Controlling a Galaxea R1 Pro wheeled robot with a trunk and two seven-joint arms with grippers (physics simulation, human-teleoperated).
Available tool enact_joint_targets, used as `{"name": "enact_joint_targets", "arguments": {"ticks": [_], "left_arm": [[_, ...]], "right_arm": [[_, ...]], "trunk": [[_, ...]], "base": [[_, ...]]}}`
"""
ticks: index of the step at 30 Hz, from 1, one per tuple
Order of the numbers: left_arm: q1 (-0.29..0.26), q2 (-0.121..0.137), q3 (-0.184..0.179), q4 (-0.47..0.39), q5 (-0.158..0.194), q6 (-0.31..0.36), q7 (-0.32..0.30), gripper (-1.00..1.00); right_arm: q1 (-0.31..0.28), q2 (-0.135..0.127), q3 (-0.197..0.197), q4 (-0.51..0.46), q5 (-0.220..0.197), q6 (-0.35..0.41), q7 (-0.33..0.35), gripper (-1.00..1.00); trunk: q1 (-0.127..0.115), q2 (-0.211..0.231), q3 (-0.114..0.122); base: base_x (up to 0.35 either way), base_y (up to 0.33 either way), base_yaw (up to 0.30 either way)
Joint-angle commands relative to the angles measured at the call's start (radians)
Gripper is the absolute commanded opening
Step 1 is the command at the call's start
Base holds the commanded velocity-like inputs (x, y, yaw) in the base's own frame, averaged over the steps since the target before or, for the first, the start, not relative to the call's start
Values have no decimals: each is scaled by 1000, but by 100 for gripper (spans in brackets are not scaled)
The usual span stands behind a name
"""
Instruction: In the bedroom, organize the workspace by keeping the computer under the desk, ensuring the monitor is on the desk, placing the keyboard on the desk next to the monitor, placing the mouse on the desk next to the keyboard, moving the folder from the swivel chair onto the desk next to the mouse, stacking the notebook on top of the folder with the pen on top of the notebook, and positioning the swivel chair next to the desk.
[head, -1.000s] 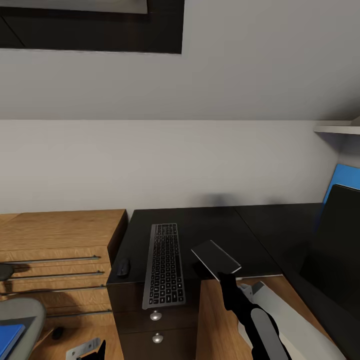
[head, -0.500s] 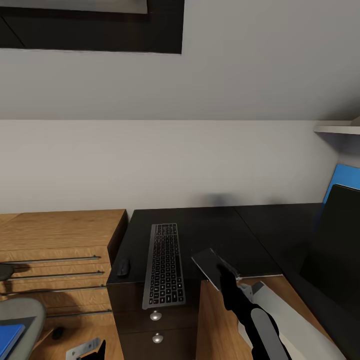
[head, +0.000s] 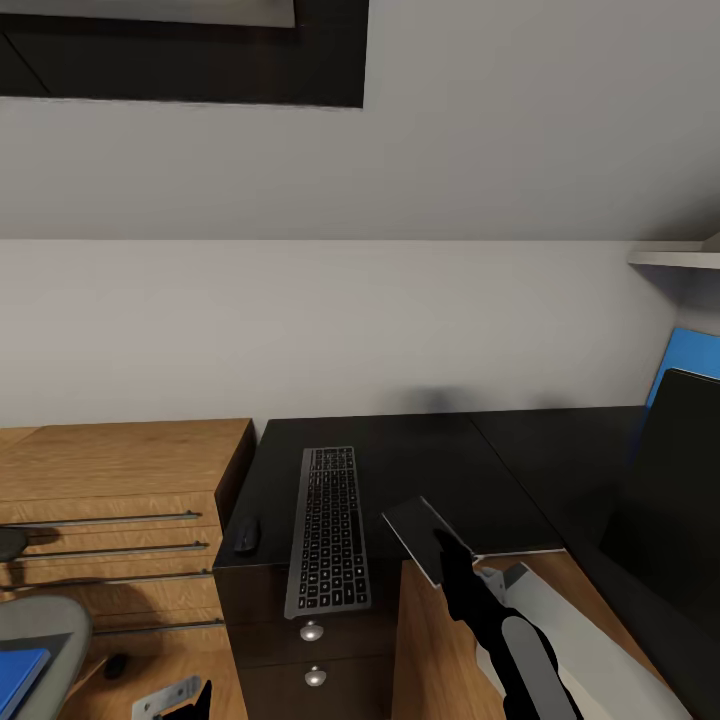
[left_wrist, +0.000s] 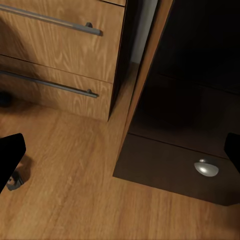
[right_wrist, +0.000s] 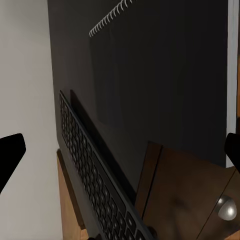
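The dark notebook (head: 418, 528) lies on the glossy black desk (head: 420, 450), its near corner past the front edge. Its spiral edge shows in the right wrist view (right_wrist: 150, 65). My right gripper (head: 450, 550) (right_wrist: 120, 150) is open at that near corner, fingers wide apart. The grey keyboard (head: 328, 530) (right_wrist: 95, 185) lies lengthwise left of the notebook, with the small dark mouse (head: 246, 535) left of it. The black monitor (head: 670, 480) stands at the right. The blue folder (head: 18, 675) rests on the grey swivel chair (head: 40, 620). My left gripper (head: 190, 700) (left_wrist: 120, 152) hangs open low over the floor.
A light-wood drawer chest (head: 120, 480) (left_wrist: 55, 60) stands against the desk's left end. The desk's black drawer unit has round silver knobs (head: 312, 632) (left_wrist: 206, 168). A blue wall panel (head: 695, 355) and a white shelf (head: 670, 258) are at the right.
The notebook has come down from a raised, tilted pose to lie flat at the desk's front edge. The right gripper has opened and let it go.
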Motion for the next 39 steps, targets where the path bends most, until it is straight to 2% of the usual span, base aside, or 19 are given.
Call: {"name": "enact_joint_targets", "arguments": {"ticks": [1, 11, 39], "left_arm": [[0, 1, -5, -1, 10, -7, 5, 100], [-1, 1, -5, -1, 10, -5, 5, 100], [-1, -1, -6, 0, 10, -2, 5, 100]], "right_arm": [[0, 0, -1, -1, -6, 2, -6, 100], [0, 0, -1, -1, -6, 2, -6, 100], [-2, 0, -1, 45, -2, 0, -2, 100]], "trunk": [[0, -1, -1], [0, -1, -1], [0, -1, -1]], "base": [[0, 0, 0], [-87, 0, 0], [-325, 0, 0]]}}
